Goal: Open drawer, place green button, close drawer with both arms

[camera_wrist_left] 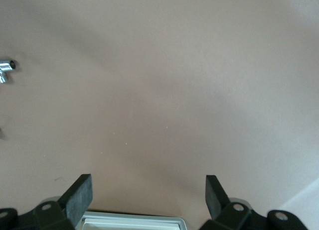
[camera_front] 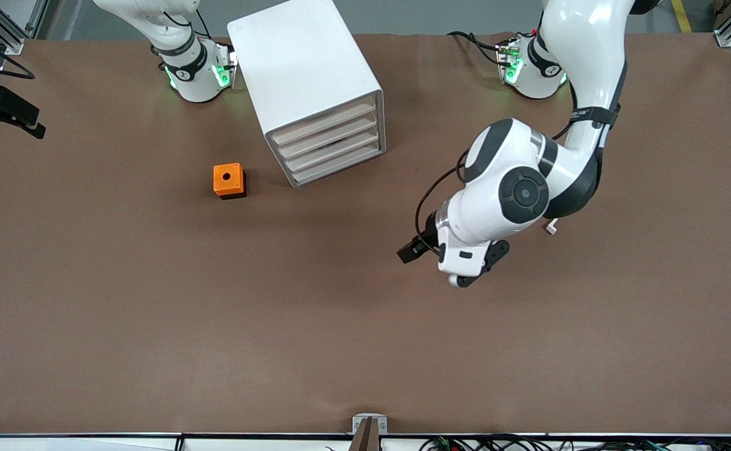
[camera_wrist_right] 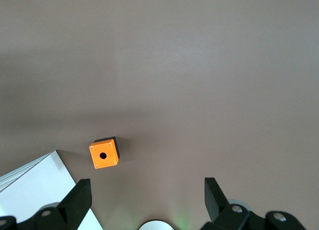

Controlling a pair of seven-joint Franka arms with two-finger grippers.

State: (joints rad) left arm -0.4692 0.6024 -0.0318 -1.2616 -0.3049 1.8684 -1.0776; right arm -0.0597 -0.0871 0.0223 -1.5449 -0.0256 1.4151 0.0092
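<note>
The white cabinet (camera_front: 305,75) stands between the two arm bases, and its four drawers are all shut. The drawer (camera_front: 338,166) is the lowest one, with a pale beige front. The green-capped button shows in no view. My left gripper (camera_front: 468,275) hangs over bare table toward the left arm's end, nearer the front camera than the cabinet. In the left wrist view it (camera_wrist_left: 148,195) is open and empty. My right gripper (camera_wrist_right: 148,197) is open and empty, high over the table near its own base. It is at the left edge of the front view.
An orange cube with a hole (camera_front: 228,180) sits beside the cabinet toward the right arm's end and also shows in the right wrist view (camera_wrist_right: 104,153). The cabinet's corner (camera_wrist_right: 35,190) shows there too. A small metal part (camera_wrist_left: 6,69) lies at the left wrist view's edge.
</note>
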